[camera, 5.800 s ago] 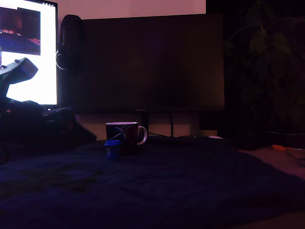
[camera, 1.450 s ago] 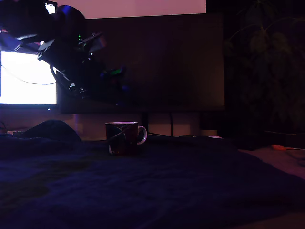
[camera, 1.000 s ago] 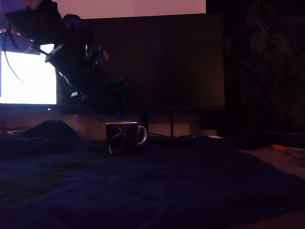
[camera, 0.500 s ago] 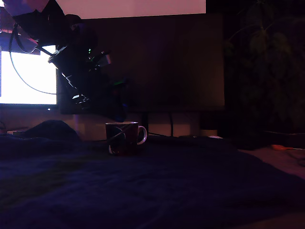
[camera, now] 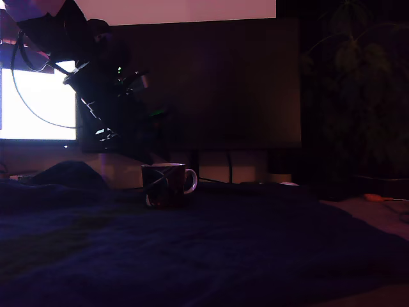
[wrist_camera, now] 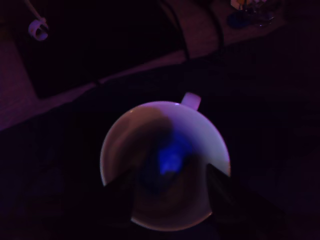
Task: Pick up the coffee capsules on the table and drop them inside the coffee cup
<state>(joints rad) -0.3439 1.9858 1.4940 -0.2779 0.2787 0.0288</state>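
Hanging right over the coffee cup, the gripper sits just above the rim, angled down from the arm that comes in from the exterior view's upper left. Room is super dark, so details are rough. The cup stands upright on a dark blue cloth that covers the table, with its white handle pointing to the exterior view's right and thin pale lines crossing its dark side.

The wrist view looks straight down into the cup: pale inner wall, handle sticking out toward the far side. Inside there's a bright blue glow, which looks like the blue capsule, blurry, somewhere in the middle of the cup's opening. Can't tell if it's resting on the bottom or not. The two dark fingers frame the near part of the cup, spread well apart with nothing between them, so the jaws look wide and empty.

No sign of the pale capsule anywhere I can make out.

Behind the cup there's a big dark monitor, and a lit white screen glows at the exterior view's left. A leafy plant is barely visible on the exterior view's right
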